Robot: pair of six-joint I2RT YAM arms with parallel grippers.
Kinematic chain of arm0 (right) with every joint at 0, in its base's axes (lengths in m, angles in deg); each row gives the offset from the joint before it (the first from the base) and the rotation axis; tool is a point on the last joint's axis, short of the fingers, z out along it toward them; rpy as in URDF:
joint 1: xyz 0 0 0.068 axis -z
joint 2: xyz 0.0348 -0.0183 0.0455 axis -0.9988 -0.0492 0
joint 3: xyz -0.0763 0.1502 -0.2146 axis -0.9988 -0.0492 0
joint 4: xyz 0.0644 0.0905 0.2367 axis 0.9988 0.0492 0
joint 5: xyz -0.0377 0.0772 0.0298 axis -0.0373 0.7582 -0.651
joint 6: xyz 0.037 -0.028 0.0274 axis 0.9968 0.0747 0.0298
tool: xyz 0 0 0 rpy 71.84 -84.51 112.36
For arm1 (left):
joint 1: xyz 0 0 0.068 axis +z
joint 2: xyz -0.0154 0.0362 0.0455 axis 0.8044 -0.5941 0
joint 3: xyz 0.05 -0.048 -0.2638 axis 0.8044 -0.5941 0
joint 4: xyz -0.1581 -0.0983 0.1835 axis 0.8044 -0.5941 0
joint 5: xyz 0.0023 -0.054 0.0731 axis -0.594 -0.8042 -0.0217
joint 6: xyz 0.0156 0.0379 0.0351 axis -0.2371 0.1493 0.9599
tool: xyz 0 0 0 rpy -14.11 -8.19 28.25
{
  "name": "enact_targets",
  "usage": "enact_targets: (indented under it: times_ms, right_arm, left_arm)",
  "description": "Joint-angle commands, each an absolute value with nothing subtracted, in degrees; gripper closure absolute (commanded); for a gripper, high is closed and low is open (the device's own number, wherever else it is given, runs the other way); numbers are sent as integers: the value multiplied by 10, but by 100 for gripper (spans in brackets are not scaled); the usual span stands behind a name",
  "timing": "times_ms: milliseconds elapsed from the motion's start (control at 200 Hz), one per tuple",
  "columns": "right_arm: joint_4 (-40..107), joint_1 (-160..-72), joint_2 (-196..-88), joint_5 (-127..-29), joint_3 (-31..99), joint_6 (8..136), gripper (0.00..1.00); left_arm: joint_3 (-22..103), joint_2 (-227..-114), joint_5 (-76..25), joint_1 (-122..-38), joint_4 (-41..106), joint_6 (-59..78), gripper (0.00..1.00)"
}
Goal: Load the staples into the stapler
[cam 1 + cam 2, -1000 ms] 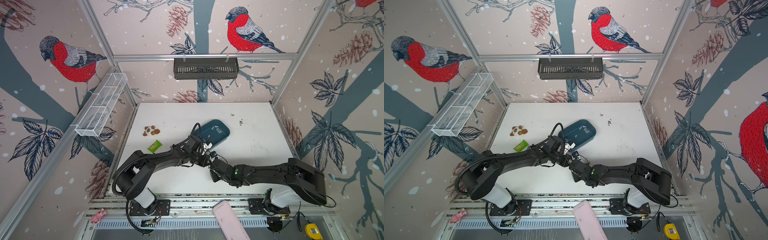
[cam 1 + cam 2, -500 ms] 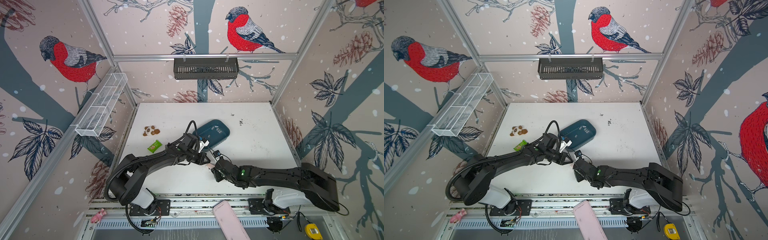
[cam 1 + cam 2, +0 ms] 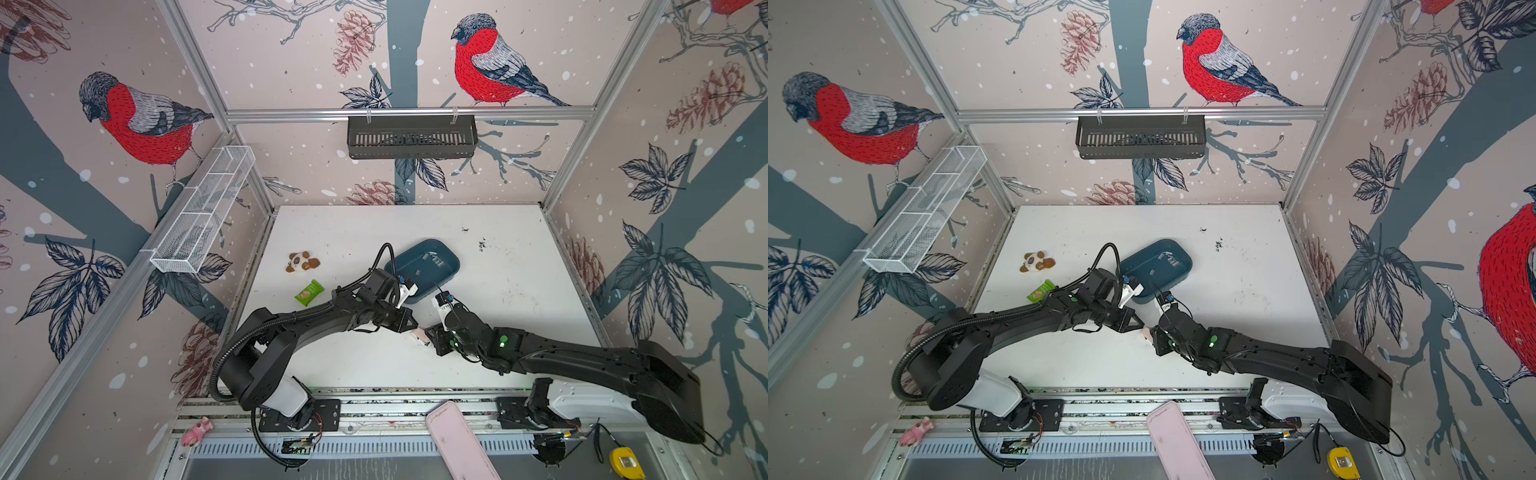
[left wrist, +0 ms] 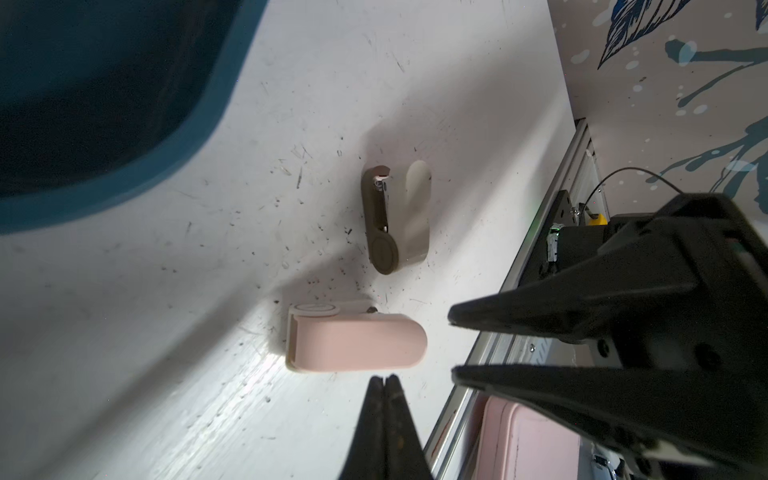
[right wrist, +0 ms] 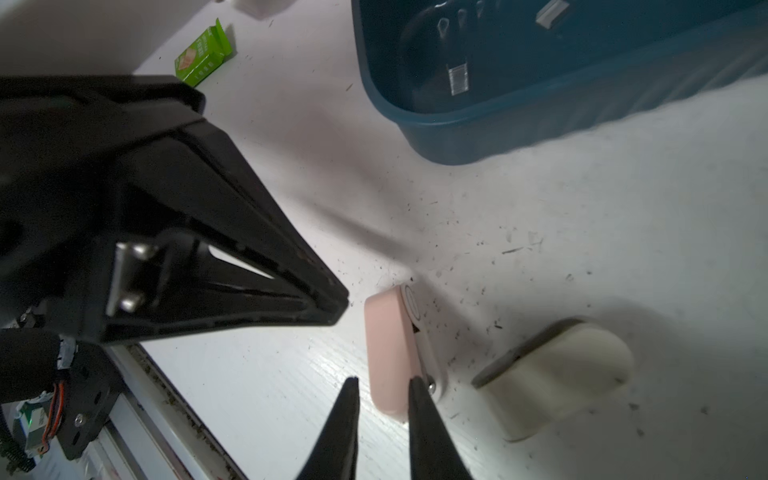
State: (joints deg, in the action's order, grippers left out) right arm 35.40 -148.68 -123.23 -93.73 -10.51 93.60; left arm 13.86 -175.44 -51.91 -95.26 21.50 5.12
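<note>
Top views: a white desk (image 3: 353, 232) sits in a booth papered with red-breasted birds. Two black arms reach in over its front edge and meet near the middle.
Left gripper (image 4: 384, 380): its fingers are pressed together and hold nothing. The tip is just beside the long side of the pink stapler.
Right gripper (image 5: 384, 380): its fingers are slightly apart and hold nothing. In the left wrist view its tips sit just off the pink stapler's rounded end.
Tray (image 3: 453, 259): dark blue with rounded corners, at the middle of the desk, on the far side of both grippers.
Pink stapler (image 4: 357, 343): a mini stapler lying on the desk between the tray and the front edge, with a gripper on either side.
Cream stapler (image 4: 409, 216): a mini stapler with a grey-brown base, lying near the pink one but not touching it.
Panda toy (image 3: 302, 262): near the desk's left edge.
Green packet (image 3: 308, 292): just in front of the panda toy.
Staples (image 5: 458, 79): short silvery strips lying loose on the tray floor.
</note>
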Motion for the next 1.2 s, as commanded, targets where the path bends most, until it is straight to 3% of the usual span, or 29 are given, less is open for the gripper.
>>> enact_targets:
  times_ms: [0,1196]
  right_arm:
    - [363,-1486,-1253,-938,-92,940,77]
    - [339,-1487,-1275,-925,-143,954,83]
  left_arm:
    - [149,-1765,-508,-963,225,54,94]
    - [169,-1828,-491,-995,221,48,91]
